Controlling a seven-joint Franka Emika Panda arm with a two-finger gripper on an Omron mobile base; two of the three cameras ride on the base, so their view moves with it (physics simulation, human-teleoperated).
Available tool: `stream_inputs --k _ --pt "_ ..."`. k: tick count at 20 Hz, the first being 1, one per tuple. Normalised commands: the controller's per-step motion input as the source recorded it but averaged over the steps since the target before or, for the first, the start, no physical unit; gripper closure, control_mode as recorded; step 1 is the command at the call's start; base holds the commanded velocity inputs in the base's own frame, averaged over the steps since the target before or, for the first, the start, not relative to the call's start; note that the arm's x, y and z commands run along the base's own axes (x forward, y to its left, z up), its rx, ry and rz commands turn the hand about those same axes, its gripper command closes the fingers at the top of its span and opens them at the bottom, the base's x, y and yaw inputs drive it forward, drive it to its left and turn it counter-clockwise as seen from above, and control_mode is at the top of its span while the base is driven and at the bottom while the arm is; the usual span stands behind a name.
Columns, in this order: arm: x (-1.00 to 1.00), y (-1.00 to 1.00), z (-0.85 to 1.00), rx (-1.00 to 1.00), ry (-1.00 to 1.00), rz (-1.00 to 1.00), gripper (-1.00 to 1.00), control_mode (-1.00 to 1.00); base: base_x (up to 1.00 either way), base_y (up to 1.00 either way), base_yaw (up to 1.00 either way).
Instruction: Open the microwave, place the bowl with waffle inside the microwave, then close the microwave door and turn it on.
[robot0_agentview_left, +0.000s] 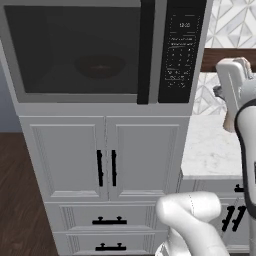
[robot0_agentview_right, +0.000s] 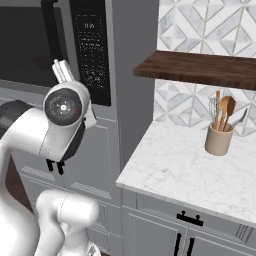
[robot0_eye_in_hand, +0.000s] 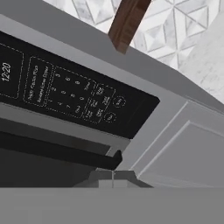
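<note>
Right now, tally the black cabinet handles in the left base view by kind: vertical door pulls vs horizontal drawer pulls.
Vertical door pulls: 4 (two on the tall cabinet, two by the arm, partly hidden)
Horizontal drawer pulls: 3 (one half hidden by the arm)
Total: 7

I record grey panelled cabinets with black handles, dark wood floor, white marble counter, geometric tiled wall, walnut shelf.

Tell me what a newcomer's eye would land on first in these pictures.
The big grey microwave built in above the cabinets, its door shut with the reddish-brown bowl dim behind the dark glass. Next, the black keypad panel, filling the hand view close up. Right of it, a beige utensil cup stands on the marble counter.
</note>
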Motion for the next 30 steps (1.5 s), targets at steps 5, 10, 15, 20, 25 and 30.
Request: stream_inputs --k 5,10,15,20,25,30 --pt "0.29 0.00 0.01 0.03 0.00 0.00 1.00 -1.00 0.00 0.00 0.00" --pt "0.43 0.00 0.00 0.00 0.00 0.00 1.00 -1.00 0.00 0.00 0.00" --pt "0.57 0.00 -0.09 0.00 0.00 0.00 1.00 -1.00 0.00 0.00 0.00" --pt "0.44 0.00 -0.31 -0.02 0.00 0.00 1.00 -1.00 0.00 0.00 0.00" --pt "0.40 0.00 -0.24 -0.01 0.00 0.00 1.00 -1.00 0.00 0.00 0.00" --pt "0.42 0.00 -0.09 0.00 0.00 0.00 1.00 -1.00 0.00 0.00 0.00"
